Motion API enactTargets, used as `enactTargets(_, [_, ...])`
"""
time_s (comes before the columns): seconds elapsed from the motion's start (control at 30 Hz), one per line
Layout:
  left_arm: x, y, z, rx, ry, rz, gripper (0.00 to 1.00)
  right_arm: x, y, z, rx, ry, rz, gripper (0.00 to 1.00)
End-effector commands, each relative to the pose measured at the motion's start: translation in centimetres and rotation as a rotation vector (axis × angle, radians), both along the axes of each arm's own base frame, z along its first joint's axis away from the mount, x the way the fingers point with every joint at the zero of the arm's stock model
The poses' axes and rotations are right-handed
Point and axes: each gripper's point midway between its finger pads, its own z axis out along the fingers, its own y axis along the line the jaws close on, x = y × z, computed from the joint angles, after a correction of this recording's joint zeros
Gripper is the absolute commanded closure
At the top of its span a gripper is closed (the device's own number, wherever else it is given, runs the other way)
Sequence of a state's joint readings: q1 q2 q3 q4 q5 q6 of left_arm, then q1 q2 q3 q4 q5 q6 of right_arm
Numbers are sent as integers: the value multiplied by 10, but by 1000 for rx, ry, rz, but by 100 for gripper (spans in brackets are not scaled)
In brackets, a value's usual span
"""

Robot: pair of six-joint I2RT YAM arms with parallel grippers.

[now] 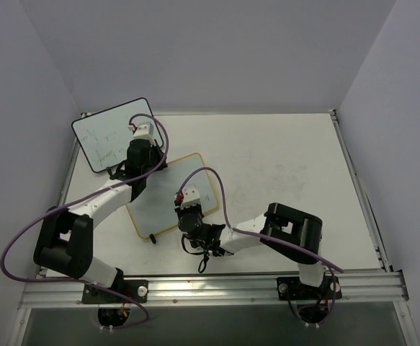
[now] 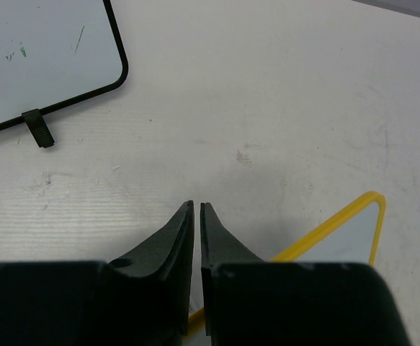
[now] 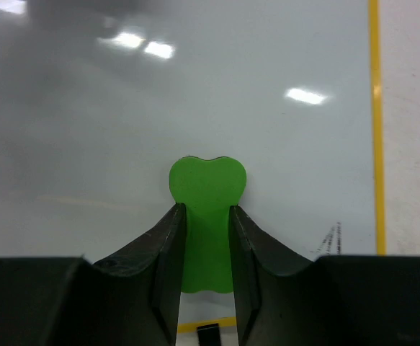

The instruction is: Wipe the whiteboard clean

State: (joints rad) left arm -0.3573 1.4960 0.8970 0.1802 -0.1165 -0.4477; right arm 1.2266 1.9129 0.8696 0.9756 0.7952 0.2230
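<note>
The whiteboard [image 1: 159,205] with its thin yellow frame lies flat on the table, left of centre. My right gripper [image 1: 188,213] is over its near right part. In the right wrist view the gripper [image 3: 207,209] is shut on a green eraser [image 3: 207,184] held above the board [image 3: 195,94]. The surface looks mostly clean, with faint dark marks [image 3: 332,238] near the right frame edge. My left gripper [image 1: 146,160] is at the board's far left edge. In the left wrist view it [image 2: 197,205] is shut and empty over bare table, with the board's yellow corner [image 2: 354,238] to its right.
A black-framed whiteboard [image 1: 105,137] with faint green scribbles stands at the back left, also in the left wrist view [image 2: 37,50] with a black clip foot [image 2: 38,128]. The white table [image 1: 282,166] is walled at the back and sides. Purple cables loop over both arms.
</note>
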Motion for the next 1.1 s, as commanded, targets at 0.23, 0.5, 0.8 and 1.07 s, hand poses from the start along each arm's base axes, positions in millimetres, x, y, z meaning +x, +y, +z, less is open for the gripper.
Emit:
enactTargets(0.23, [-13,0,-15,10,49,-18,84,19,-76,-4,-74,-12,-240,100])
enactTargets(0.5, [-13,0,-18,11,52,-18,84,14,-76,-11,-58,2,-222,100])
enactTargets(0.8, [-13,0,-19,12,53,-16,85,1,-23,-12,-54,3,-104,100])
enactTargets(1.07, [-13,1,-19,11,53,-16,85,-14,21,-12,-65,1,-10,100])
